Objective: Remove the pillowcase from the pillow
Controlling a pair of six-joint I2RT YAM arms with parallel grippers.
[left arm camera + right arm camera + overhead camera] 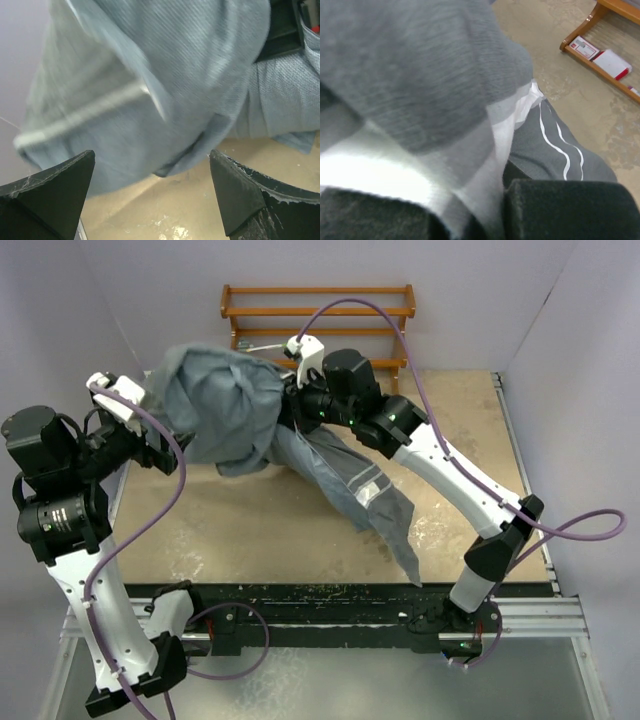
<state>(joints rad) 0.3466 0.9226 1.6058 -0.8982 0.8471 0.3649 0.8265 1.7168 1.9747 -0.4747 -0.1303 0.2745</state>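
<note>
The pillowcase [225, 405] bulges blue-grey and loose at the back left, raised off the table. Its dark striped tail [365, 490] trails toward the front right. No pillow peeks out under the bulge. My right gripper [295, 405] is at the bulge's right side. In the right wrist view it [495, 210] is shut on white pillowcase fabric [507, 132], with grey pillowcase [420, 65] draped above and the striped part [555, 145] beside. My left gripper [168, 455] is open and empty at the bulge's left; the cover [150, 75] hangs just beyond its fingers [240, 195].
A wooden rack [320, 315] stands against the back wall, with small white and red boxes [612, 62] on its low shelf. Grey walls close in the left, back and right. The tan tabletop [250, 530] has a dark front edge.
</note>
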